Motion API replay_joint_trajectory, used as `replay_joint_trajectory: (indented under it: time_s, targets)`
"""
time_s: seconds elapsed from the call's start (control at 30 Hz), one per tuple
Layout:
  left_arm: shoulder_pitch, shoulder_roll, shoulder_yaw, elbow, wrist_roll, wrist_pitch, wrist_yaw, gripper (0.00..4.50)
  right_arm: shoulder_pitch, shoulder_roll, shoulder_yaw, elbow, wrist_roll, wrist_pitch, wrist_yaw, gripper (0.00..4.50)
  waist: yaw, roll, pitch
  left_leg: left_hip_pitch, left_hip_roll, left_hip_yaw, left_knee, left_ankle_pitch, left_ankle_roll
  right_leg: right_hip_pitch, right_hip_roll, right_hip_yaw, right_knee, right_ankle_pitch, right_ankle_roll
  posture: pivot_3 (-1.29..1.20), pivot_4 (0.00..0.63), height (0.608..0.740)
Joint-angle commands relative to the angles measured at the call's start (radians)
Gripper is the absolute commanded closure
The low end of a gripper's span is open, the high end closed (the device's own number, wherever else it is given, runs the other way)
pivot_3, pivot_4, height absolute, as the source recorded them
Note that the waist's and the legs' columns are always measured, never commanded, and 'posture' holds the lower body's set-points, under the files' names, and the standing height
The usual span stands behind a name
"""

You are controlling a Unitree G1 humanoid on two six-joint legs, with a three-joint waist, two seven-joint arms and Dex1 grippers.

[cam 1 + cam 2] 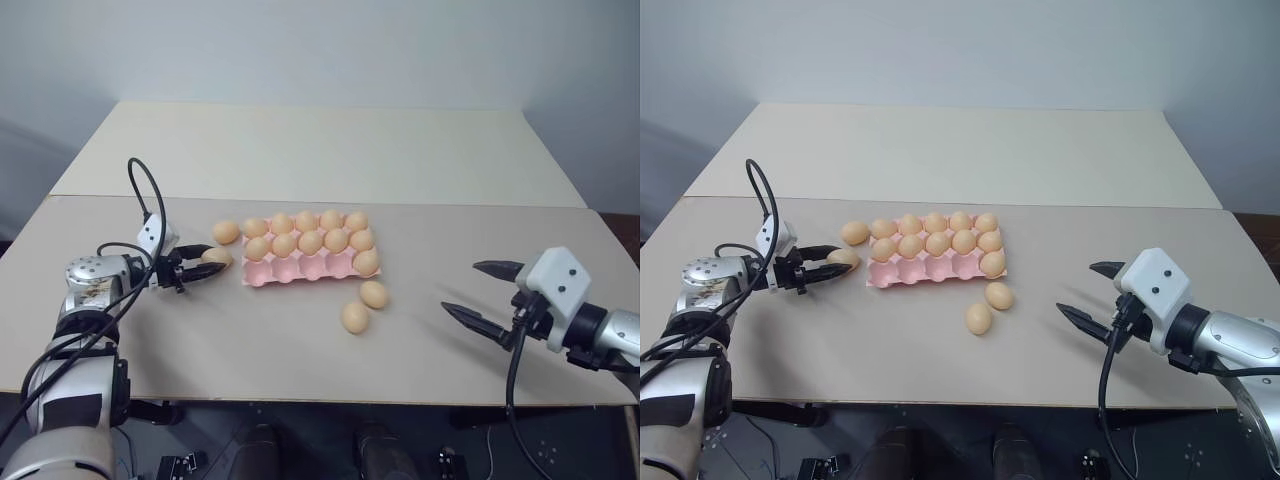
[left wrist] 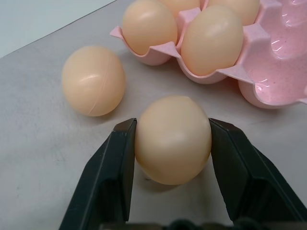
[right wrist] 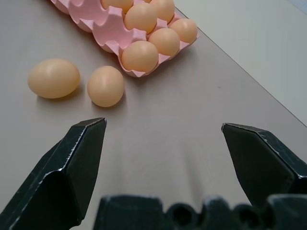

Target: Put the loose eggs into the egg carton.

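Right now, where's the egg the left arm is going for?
On the table's left side, just left of the egg carton, the egg sits between the left end effector's fingers, with another loose egg just behind it.

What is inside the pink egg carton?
The egg carton holds eleven eggs: its back and middle rows are full, and one egg sits in the front row's right end cup. The other four front cups look empty. The cup bottoms under the eggs are hidden.
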Motion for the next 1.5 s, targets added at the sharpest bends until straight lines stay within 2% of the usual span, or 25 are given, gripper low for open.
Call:
replay_joint_trajectory:
  time_s: [0.03, 0.07, 0.27, 0.47, 0.57, 0.73, 0.9, 1.1, 1.2, 1.4, 1.5]
  targets:
    - [0.0, 0.015, -0.003, -0.001, 0.014, -0.019, 0.008, 2.57, -0.012, 0.0, 0.0, -0.008, -0.006, -0.012, -0.007, 0.0, 0.0, 0.0, 0.0, 0.0, 0.0, 0.0, 0.0, 0.0, 0.0, 0.0, 0.0, 0.0, 0.0, 0.0, 0.0, 0.0, 0.15, 0.74]
    - [0.0, 0.012, 0.0, -0.002, 0.014, -0.02, 0.016, 2.75, -0.016, 0.0, 0.003, -0.008, -0.007, -0.013, -0.008, 0.0, 0.0, 0.0, 0.0, 0.0, 0.0, 0.0, 0.0, 0.0, 0.0, 0.0, 0.0, 0.0, 0.0, 0.0, 0.0, 0.0, 0.15, 0.74]
    - [0.017, 0.033, 0.023, -0.043, -0.025, 0.0, -0.057, 2.75, -0.019, 0.0, 0.003, -0.009, -0.009, -0.013, -0.01, 0.0, -0.001, 0.0, 0.0, 0.0, 0.0, 0.0, 0.0, 0.0, 0.0, 0.0, 0.0, 0.0, 0.0, 0.0, 0.0, 0.0, 0.15, 0.74]
    - [0.076, 0.087, 0.061, -0.215, -0.119, 0.098, -0.184, 2.75, -0.003, 0.003, -0.014, -0.018, -0.011, -0.012, -0.014, 0.0, -0.002, 0.0, 0.0, 0.0, 0.0, 0.0, 0.0, 0.0, 0.0, 0.0, 0.0, 0.0, 0.001, 0.0, 0.0, 0.0, 0.15, 0.74]
    - [0.11, 0.077, 0.085, -0.346, -0.192, 0.176, -0.225, 2.75, -0.004, 0.007, -0.008, -0.016, -0.013, -0.013, -0.019, 0.0, 0.003, 0.0, 0.0, 0.0, 0.0, 0.0, 0.0, 0.0, 0.0, 0.0, 0.0, 0.0, 0.001, 0.0, 0.0, 0.0, 0.15, 0.74]
    - [0.132, 0.019, 0.046, -0.469, -0.213, 0.231, -0.218, 2.75, -0.014, 0.013, 0.007, -0.012, -0.018, -0.018, -0.027, 0.0, 0.006, 0.0, 0.0, 0.0, 0.0, 0.0, 0.001, 0.0, 0.0, 0.0, 0.0, 0.0, 0.0, 0.0, 0.0, 0.0, 0.15, 0.74]
    - [0.111, -0.028, 0.019, -0.467, -0.192, 0.224, -0.195, 2.75, -0.008, 0.024, -0.002, -0.019, -0.019, -0.017, -0.035, 0.0, 0.0, 0.0, 0.0, 0.0, 0.0, 0.0, 0.001, 0.0, 0.0, 0.0, 0.0, 0.0, 0.0, 0.0, 0.0, 0.0, 0.15, 0.74]
    - [0.077, -0.038, -0.027, -0.424, -0.16, 0.193, -0.206, 2.75, 0.037, 0.026, -0.028, -0.042, -0.018, -0.009, -0.037, 0.0, 0.0, 0.0, 0.0, 0.0, 0.0, -0.001, 0.001, 0.0, 0.0, 0.0, 0.0, 0.0, 0.001, 0.0, 0.0, 0.0, 0.15, 0.74]
    - [0.071, -0.024, -0.02, -0.404, -0.168, 0.192, -0.226, 1.98, 0.045, 0.025, -0.037, -0.044, -0.018, -0.005, -0.044, 0.0, -0.002, 0.0, 0.0, 0.0, 0.0, -0.001, 0.001, 0.0, 0.0, 0.0, 0.0, 0.0, 0.0, 0.0, 0.0, 0.0, 0.15, 0.74]
    - [0.063, -0.023, -0.013, -0.395, -0.178, 0.183, -0.244, 0.05, 0.044, 0.03, -0.021, -0.041, -0.021, -0.01, -0.054, 0.0, -0.001, 0.0, 0.0, 0.0, 0.0, -0.001, 0.001, 0.0, 0.0, 0.0, 0.0, 0.0, 0.0, 0.0, 0.0, 0.0, 0.15, 0.74]
    - [0.072, -0.005, -0.002, -0.408, -0.186, 0.185, -0.252, 0.02, 0.036, 0.028, -0.019, -0.034, -0.022, -0.012, -0.051, 0.0, 0.0, 0.0, 0.0, 0.0, 0.0, -0.001, 0.001, 0.0, 0.0, 0.0, 0.0, 0.0, 0.0, 0.0, 0.0, 0.0, 0.15, 0.74]
